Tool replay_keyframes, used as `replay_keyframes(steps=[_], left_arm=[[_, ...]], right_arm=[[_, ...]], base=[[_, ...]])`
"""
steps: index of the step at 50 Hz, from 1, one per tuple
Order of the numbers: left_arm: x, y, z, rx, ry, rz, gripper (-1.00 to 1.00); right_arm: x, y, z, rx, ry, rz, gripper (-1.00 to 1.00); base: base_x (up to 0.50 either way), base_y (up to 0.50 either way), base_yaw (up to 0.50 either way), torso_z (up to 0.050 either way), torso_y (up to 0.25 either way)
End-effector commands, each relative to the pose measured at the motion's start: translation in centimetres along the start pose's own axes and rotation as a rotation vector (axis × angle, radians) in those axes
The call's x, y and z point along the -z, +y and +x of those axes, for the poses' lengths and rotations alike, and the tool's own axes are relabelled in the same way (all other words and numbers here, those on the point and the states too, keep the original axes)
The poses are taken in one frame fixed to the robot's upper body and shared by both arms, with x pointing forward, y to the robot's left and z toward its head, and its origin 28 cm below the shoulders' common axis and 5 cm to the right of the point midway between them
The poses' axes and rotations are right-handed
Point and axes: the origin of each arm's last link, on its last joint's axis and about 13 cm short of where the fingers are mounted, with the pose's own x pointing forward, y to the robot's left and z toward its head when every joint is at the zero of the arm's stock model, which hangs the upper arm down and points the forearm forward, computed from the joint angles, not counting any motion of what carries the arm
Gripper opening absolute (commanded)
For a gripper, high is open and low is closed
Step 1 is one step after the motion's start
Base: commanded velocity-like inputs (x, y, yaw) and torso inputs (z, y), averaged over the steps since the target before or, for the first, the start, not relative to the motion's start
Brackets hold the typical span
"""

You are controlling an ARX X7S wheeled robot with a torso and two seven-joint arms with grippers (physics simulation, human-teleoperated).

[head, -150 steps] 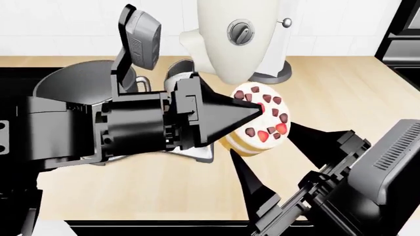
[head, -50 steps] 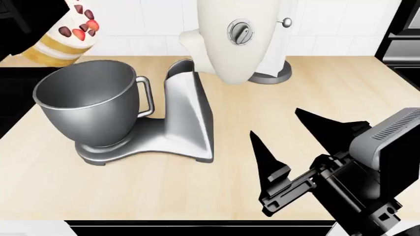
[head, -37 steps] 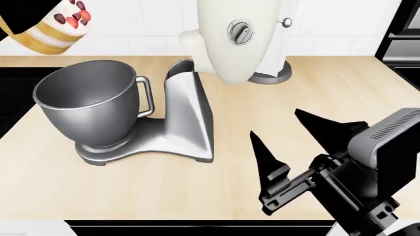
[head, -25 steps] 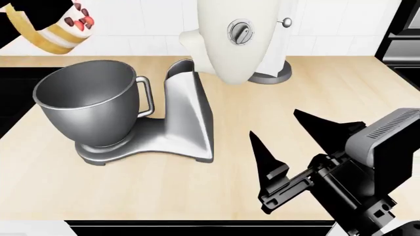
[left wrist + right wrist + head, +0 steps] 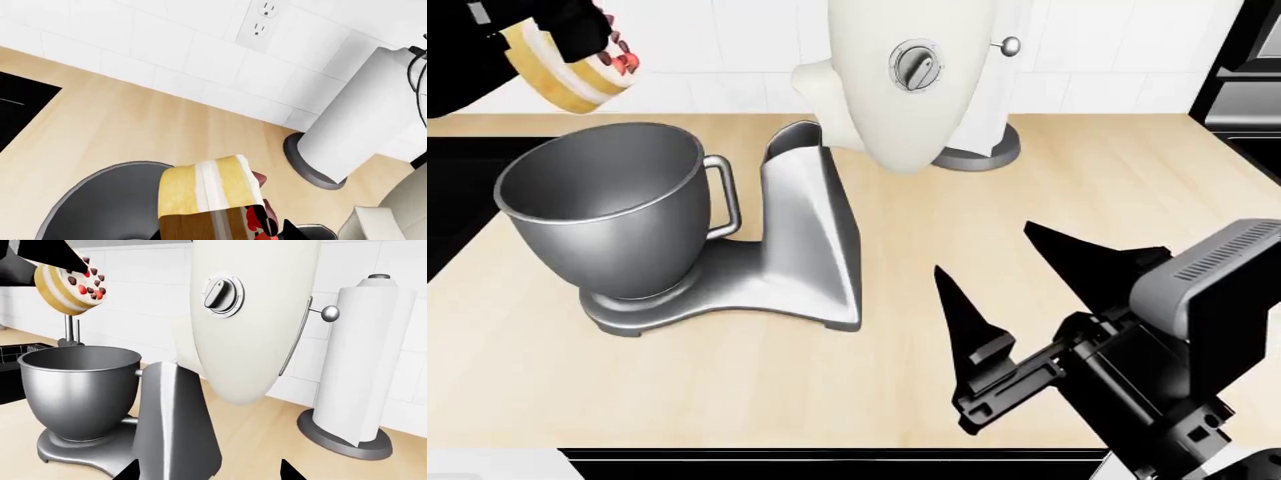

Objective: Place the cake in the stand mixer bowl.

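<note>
The cake (image 5: pixel 567 72), yellow layers with white cream and strawberries, hangs tilted in the air above the far left rim of the stand mixer bowl (image 5: pixel 607 205). My left gripper (image 5: pixel 554 35) is shut on it at the head view's top left. In the left wrist view the cake (image 5: pixel 207 192) sits between the jaws with the bowl's (image 5: pixel 100 210) dark opening below. The right wrist view shows the cake (image 5: pixel 67 282) high above the bowl (image 5: pixel 77 385). My right gripper (image 5: pixel 1028 290) stands open over the counter at the front right, holding nothing.
The mixer's silver base (image 5: pixel 807 240) and raised cream head (image 5: pixel 908 70) stand right of the bowl. A paper towel holder (image 5: pixel 360 365) stands behind by the tiled wall. A black cooktop (image 5: pixel 17 107) lies left of the bowl.
The left gripper has carried the cake from beside the mixer up and left to above the bowl, then tilted and shifted it slightly. The right arm has barely moved.
</note>
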Motion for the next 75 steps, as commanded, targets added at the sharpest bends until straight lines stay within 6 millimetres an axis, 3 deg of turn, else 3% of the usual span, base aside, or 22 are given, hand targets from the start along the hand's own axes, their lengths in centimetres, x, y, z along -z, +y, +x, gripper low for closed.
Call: replay_keyframes(steps=[1, 42, 75], left_arm=[[-0.2, 0.1, 1.8, -0.039, 0.030, -0.010, -1.00], [-0.2, 0.6, 5.5, -0.208, 0.130, 0.023, -1.00], [1.6, 1.4, 7.9, -0.256, 0.214, 0.054, -1.00]], right_arm=[[0.1, -0.1, 0.1, 0.001, 0.002, 0.002, 1.00], [0.3, -0.1, 0.3, 0.002, 0.007, 0.006, 1.00], [0.6, -0.2, 0.4, 0.001, 0.007, 0.011, 1.00]], base=[[0.00, 0.00, 0.00, 0.000, 0.000], [0.00, 0.00, 0.00, 0.000, 0.000], [0.00, 0.00, 0.00, 0.000, 0.000]])
